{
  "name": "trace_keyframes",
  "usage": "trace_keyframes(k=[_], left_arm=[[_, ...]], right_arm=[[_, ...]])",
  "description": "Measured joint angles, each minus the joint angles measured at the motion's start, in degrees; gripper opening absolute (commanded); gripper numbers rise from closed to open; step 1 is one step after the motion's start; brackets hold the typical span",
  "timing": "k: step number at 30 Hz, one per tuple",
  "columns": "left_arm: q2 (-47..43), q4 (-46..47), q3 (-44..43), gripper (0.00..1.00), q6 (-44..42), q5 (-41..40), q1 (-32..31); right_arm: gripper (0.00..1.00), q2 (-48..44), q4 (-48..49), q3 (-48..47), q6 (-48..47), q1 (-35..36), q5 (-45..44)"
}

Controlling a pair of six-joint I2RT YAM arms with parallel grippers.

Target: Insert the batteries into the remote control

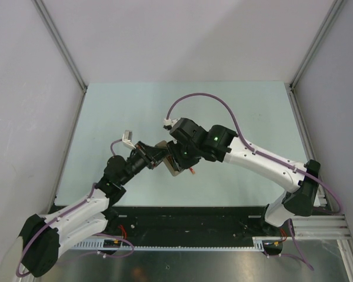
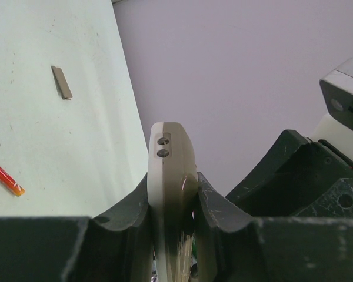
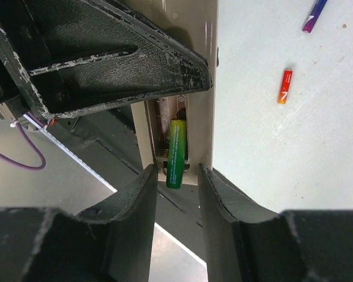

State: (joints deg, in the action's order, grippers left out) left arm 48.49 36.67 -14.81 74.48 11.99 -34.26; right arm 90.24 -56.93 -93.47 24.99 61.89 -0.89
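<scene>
The top view showed both arms meeting over the middle of the table, with the remote between the two wrists at centre frame. Finger detail was not resolved there. The left wrist view showed the remote edge-on and upright at lower centre, clamped between the fingers of the left gripper, with two small dark round marks near its rounded top end. That view alone showed the cover, lying flat on the table at upper left, well apart from the remote. The right wrist view alone showed the open compartment of the remote at centre frame. One battery was in it: the green battery, lying lengthwise, its lower end projecting past the compartment's lower edge. The fingers of the right gripper stood apart on either side of that end, with a gap visible on each side. The gripper was released and held nothing. The red battery lay on the table at upper right of that view, and also at the left edge of the left wrist view. The blue battery lay at the top right edge, partly cut off, and showed clearly in that view only. Both lay outside the remote.
</scene>
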Motion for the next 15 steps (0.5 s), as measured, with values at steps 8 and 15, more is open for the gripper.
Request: trace_keyframes(k=[8, 15], left_arm=[[-0.3, -0.6, 0.0, 0.00, -0.5, 0.1, 0.0], [-0.7, -1.2, 0.0, 0.00, -1.0, 0.1, 0.0]], right_arm=[[0.22, 0.2, -0.1, 0.0, -0.3, 0.2, 0.0], [0.00, 0.2, -0.3, -0.1, -0.7, 0.3, -0.5]])
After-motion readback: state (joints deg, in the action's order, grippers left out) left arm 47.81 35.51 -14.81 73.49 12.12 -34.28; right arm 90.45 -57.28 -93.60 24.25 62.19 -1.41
